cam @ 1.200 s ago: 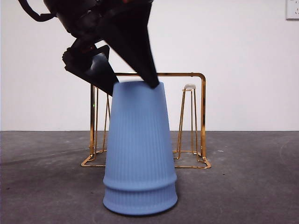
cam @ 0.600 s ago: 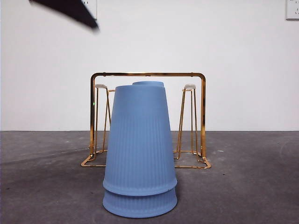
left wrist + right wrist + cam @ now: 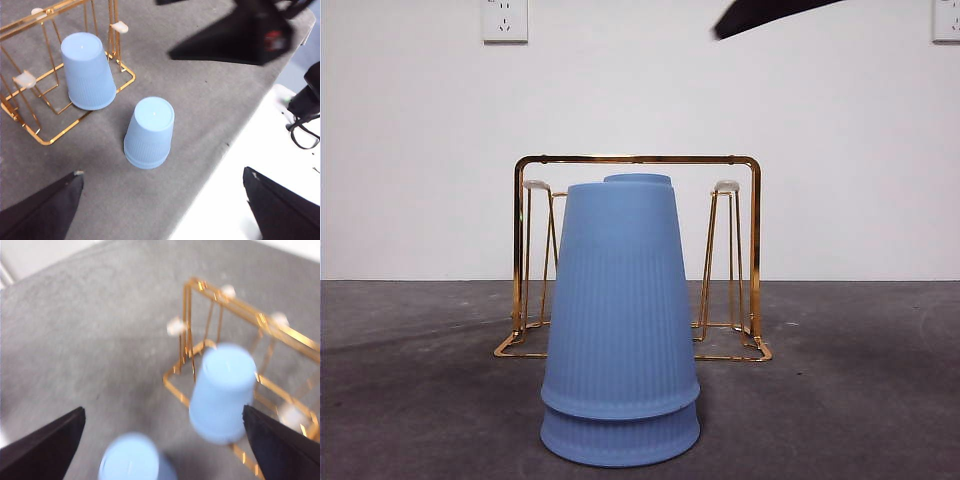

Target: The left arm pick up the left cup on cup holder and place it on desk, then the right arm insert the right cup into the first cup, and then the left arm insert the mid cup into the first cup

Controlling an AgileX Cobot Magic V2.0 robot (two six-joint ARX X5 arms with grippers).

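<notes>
Two blue ribbed cups stand nested upside down on the dark grey desk (image 3: 860, 400). The outer cup (image 3: 620, 300) covers the first cup (image 3: 620, 437), whose rim band shows below it. The stack (image 3: 149, 131) (image 3: 131, 460) stands free in front of the gold wire cup holder (image 3: 755, 250) (image 3: 30, 127). The mid cup (image 3: 87, 70) (image 3: 222, 392) still sits on the holder, and only its top (image 3: 637, 179) shows in the front view. My left gripper (image 3: 162, 172) hangs open high above the desk's edge. My right gripper (image 3: 162, 409) is open above the stack, in a blurred picture.
The holder's outer pegs (image 3: 726, 186) (image 3: 535, 185) stand bare with white tips. A black arm tip (image 3: 760, 15) crosses the top right of the front view. The right arm (image 3: 250, 30) looms dark in the left wrist view. A white surface with cables (image 3: 300, 130) lies beyond the desk edge.
The gripper on the outer cup let go and rose out of view at the upper left. The cup dropped lower over the first cup. A black tip now shows at the top right.
</notes>
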